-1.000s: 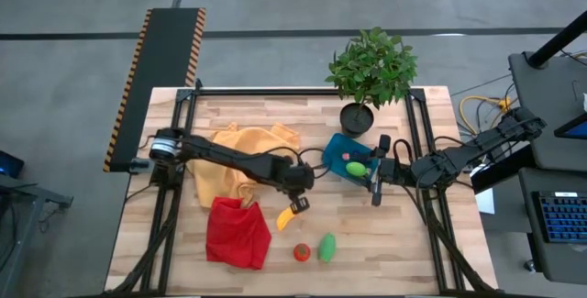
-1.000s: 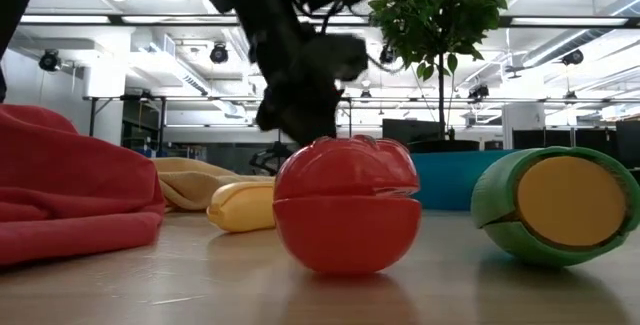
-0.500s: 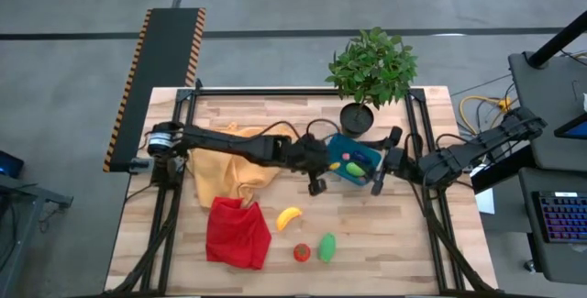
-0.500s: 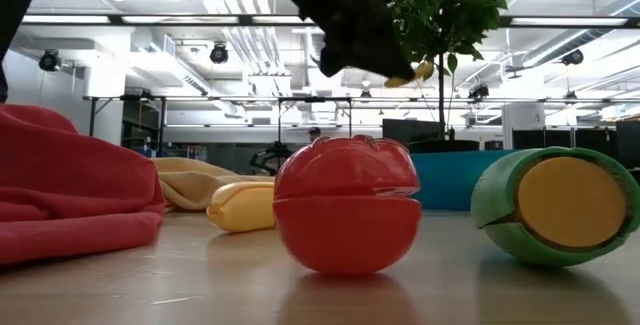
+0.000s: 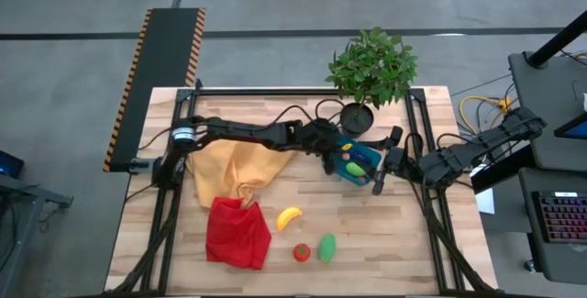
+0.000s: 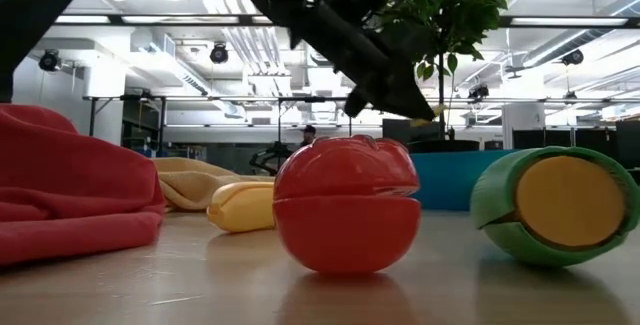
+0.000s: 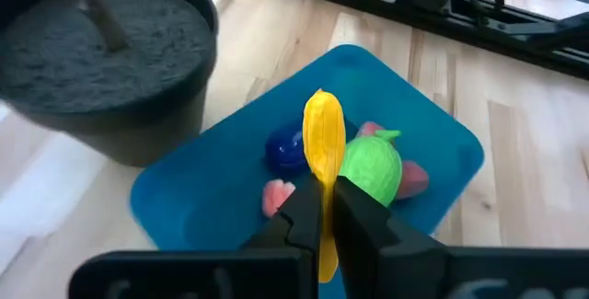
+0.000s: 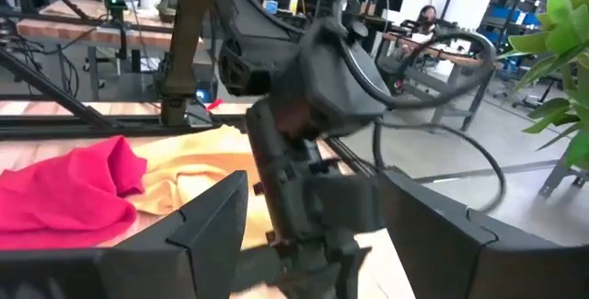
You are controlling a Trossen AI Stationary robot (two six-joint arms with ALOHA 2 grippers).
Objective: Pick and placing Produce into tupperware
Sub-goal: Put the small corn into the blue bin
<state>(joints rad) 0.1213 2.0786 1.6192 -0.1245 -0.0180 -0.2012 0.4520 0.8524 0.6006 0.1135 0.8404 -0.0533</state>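
My left gripper [image 5: 330, 154] hangs over the teal-blue tupperware [image 5: 359, 162], shut on a small yellow piece [image 7: 324, 138]. In the left wrist view the tupperware [image 7: 433, 133] holds a green piece [image 7: 373, 168], a blue-purple piece [image 7: 285, 152] and tiny pink ones [image 7: 275, 194]. My right gripper [image 5: 378, 177] is open at the tupperware's right side, touching nothing. The yellow banana [image 5: 289, 217], red tomato [image 5: 301, 252] and another green piece [image 5: 326, 247] lie on the table toward the near edge. My left gripper pinches the small yellow piece between its two fingers [image 7: 354, 209], at the piece's lower end [image 7: 323, 181]. It comes slanting down from the table's left. The piece is lifted clear above the tupperware and sticks out beyond the fingertips, along them.
The black plant pot [image 5: 357, 117] with its leafy plant [image 5: 371, 64] stands just beyond the tupperware. A yellow cloth [image 5: 240, 165] and a red cloth [image 5: 237, 232] lie on the table's left half. Metal frame rails [image 5: 417, 142] run along both sides.
My left gripper has risen from beside the banana and travelled toward the table's right and far edge, carrying the small yellow piece until it is over the tupperware. The banana, tomato and green piece have stayed where they were.
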